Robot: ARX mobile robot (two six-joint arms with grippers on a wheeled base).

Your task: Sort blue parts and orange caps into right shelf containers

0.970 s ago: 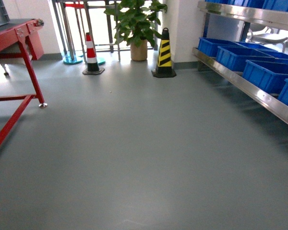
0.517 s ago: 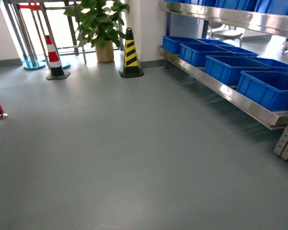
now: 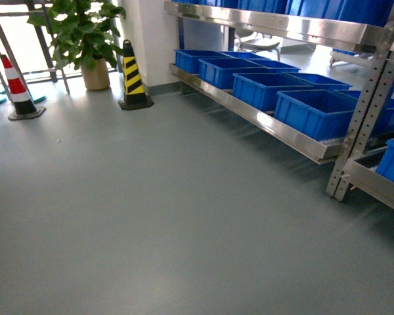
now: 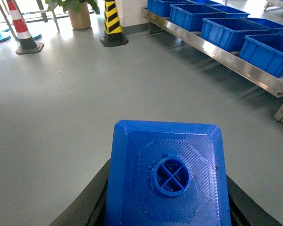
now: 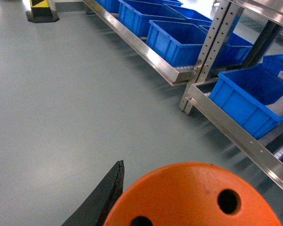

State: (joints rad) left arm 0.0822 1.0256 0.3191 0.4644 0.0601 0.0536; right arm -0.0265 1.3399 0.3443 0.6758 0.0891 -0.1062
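Since the earlier frame the view has been swung rightward: the red table has gone, and the shelf (image 3: pixel 302 141) with its crates (image 3: pixel 315 111) now fills the right side. A blue part (image 4: pixel 167 174) is held clamped in the left gripper (image 4: pixel 167 209), stud up; an orange cap (image 5: pixel 193 197) is gripped by the right gripper (image 5: pixel 179 212), well short of the shelf. Both are judged light, stiff and smooth plastic, best held by opposite side faces. The cap's round wall may slip.
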